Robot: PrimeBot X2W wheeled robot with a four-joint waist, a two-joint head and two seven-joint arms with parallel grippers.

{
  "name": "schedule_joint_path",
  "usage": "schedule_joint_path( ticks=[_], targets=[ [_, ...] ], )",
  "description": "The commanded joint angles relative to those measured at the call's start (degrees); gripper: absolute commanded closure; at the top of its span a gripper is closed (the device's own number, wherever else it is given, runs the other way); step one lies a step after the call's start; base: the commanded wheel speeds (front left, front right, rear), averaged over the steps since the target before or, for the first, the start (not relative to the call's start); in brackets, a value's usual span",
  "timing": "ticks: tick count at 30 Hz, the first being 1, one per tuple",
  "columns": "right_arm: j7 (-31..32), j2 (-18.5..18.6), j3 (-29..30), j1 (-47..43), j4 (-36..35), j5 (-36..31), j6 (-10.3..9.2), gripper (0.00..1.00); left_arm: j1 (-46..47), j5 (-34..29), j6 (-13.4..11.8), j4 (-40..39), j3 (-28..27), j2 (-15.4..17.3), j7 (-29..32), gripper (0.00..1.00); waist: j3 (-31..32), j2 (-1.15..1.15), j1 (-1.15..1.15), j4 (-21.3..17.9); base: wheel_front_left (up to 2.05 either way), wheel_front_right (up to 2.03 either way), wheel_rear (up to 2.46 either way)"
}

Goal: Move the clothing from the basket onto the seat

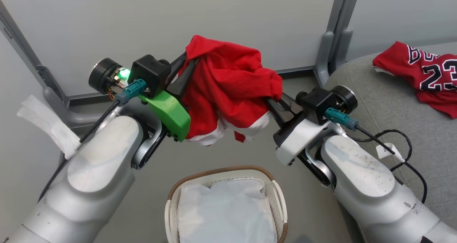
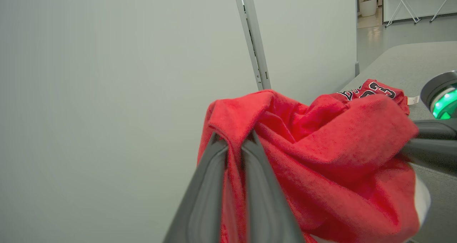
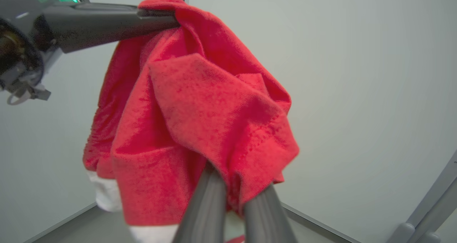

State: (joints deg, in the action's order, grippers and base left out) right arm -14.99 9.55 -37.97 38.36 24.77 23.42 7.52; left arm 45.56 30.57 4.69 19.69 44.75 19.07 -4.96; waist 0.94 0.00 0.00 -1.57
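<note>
Left fingers (image 2: 209,193) are pressed together on a thin fold at the top edge of the garment (image 1: 228,82). Right fingers (image 3: 207,207) are also pinched shut, on a bunched fold at its other side. I've got it slung between both arms, in the air, above and beyond the basket (image 1: 221,170). It's not yet over the seat (image 1: 385,107), which sits off to my right.

Risks as I see them:
- **Slip:** the left pinch holds very little cloth. If I spread the arms or swing fast toward the seat, that fold could slide out and leave the lot hanging from one side.
- **Drop:** a full drop from here would likely hit the floor (image 1: 157,186) between basket and wall, not the basket.
- **Snag:** the loose white hem dangles low and could drag on the seat edge or catch my right wrist cable (image 1: 410,148).
- **Release:** cloth wraps over the fingertips, so it may cling rather than fall clean.

Materials:
- **Garment:** soft red knit, slightly fuzzy, limp and heavily creased, with a white band at the bottom.
- **Jersey** (image 1: 425,75)**:** already crumpled on the seat, red with a black white-edged 23.
- **Seat:** grey woven upholstery with a rounded edge.
- **Basket:** oval, white perforated plastic with a brown woven rim. A crinkled white liner (image 1: 225,207) lies in it.
</note>
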Motion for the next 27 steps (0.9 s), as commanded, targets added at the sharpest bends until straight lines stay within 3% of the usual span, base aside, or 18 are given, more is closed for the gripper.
schedule_joint_path(
  ticks=[1, 16, 27],
  targets=[
    [-0.26, 0.35, 1.00, -0.39, -0.60, -0.54, -0.07, 1.00, -1.42, 0.34, -0.43, 0.44, -0.11, 0.11, -0.77, 0.00, -0.16, 0.00, 0.00, -0.25, 0.00, 0.00, 0.00],
    [-0.28, 4.67, 17.44, -8.32, -4.44, -5.47, -0.06, 1.00, -11.36, 2.35, -0.79, 3.25, 3.47, -5.24, -6.67, 0.00, -0.74, 0.00, 0.00, -3.40, 0.00, 0.00, 0.00],
    [0.53, 5.05, 27.91, -16.28, -9.32, -9.77, -0.07, 1.00, -13.94, 2.74, -0.03, 5.50, 7.04, -10.71, -8.24, 0.00, -2.63, 0.00, 0.00, -11.96, 0.00, 0.00, 0.00]
  ],
)
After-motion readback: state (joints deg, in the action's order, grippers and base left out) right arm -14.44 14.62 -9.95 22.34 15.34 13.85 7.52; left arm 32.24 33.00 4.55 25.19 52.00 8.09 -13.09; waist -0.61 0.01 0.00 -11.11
